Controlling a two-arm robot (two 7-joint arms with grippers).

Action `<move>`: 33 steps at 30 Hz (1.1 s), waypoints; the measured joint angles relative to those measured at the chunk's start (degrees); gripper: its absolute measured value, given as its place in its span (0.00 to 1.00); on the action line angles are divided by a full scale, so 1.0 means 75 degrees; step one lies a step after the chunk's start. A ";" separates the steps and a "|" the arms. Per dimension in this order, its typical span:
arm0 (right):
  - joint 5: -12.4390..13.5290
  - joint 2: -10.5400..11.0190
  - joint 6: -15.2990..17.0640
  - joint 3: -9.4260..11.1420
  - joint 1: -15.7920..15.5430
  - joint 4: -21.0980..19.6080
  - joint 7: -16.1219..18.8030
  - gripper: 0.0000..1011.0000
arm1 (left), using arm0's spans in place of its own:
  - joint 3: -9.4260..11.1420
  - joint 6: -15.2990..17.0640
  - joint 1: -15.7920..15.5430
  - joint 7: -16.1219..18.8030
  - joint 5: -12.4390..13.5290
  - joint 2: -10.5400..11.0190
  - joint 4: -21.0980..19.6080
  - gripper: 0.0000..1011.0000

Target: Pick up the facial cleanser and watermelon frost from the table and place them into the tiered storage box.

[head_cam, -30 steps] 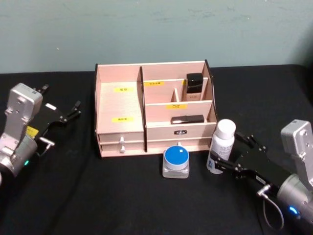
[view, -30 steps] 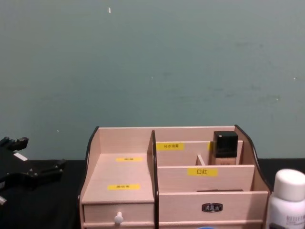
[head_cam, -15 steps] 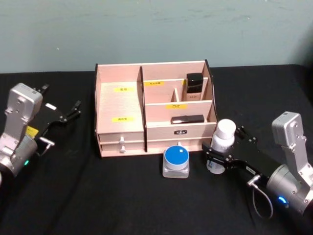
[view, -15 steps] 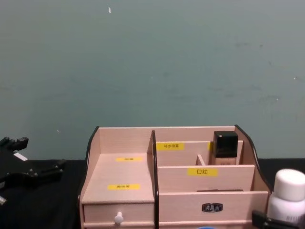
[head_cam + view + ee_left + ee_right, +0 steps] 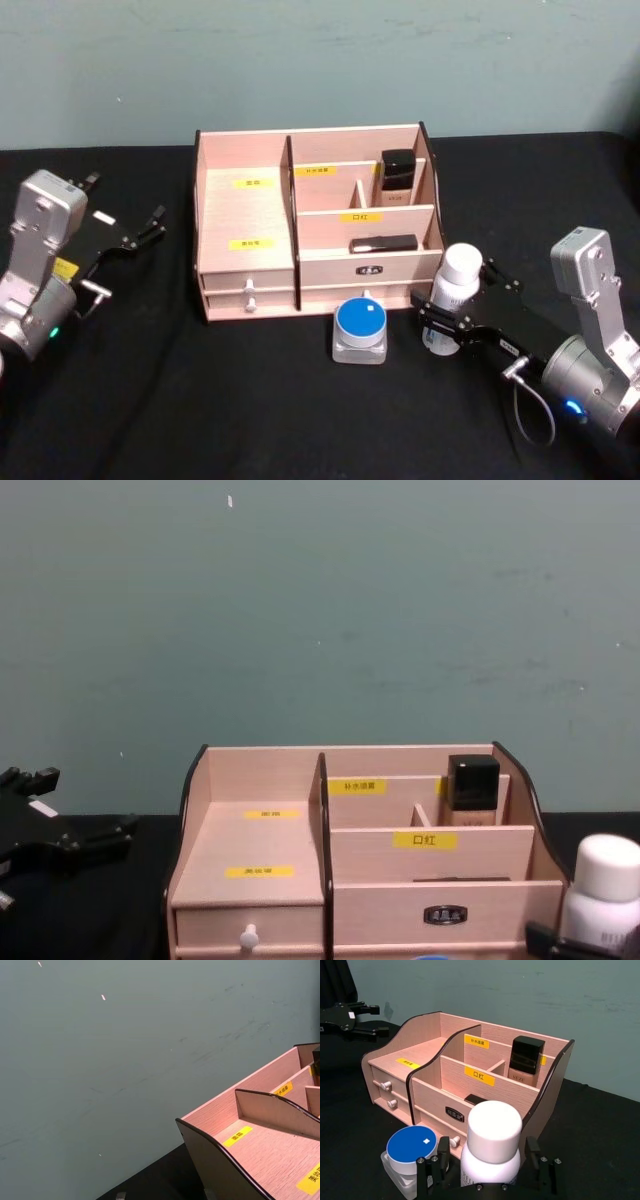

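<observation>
The right hand [image 5: 446, 326], spread wide, straddles the upright facial cleanser [image 5: 457, 285] on the worktop [image 5: 250, 400], beside the watermelon frost [image 5: 360, 322]. The tiered storage box [image 5: 245, 215] stands just behind, leftward. The left hand [image 5: 130, 250] sits open, far left.

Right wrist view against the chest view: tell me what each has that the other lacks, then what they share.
Right wrist view: the blue-lidded jar in full and the right gripper, open, a finger each side of the white bottle. Chest view: the high stretch of wall with a white fleck. Shared: the tiered storage box, its black-capped bottle, the white bottle, the left gripper parked left of the box.
</observation>
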 joint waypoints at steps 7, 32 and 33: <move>0.0007 0.0008 -0.0013 0.0000 -0.0004 -0.0006 -0.0006 0.80 | 0.0000 0.0000 -0.0001 0.0000 0.0000 0.0000 0.0000 1.00; -0.0023 -0.0043 0.0000 0.0217 -0.0118 -0.0202 0.0008 0.59 | 0.0000 0.0000 -0.0001 0.0000 0.0000 0.0000 0.0000 1.00; -0.0031 -0.0042 0.0007 0.0239 -0.0131 -0.0239 0.0017 0.59 | 0.0000 0.0000 0.0000 0.0001 0.0000 0.0000 0.0001 1.00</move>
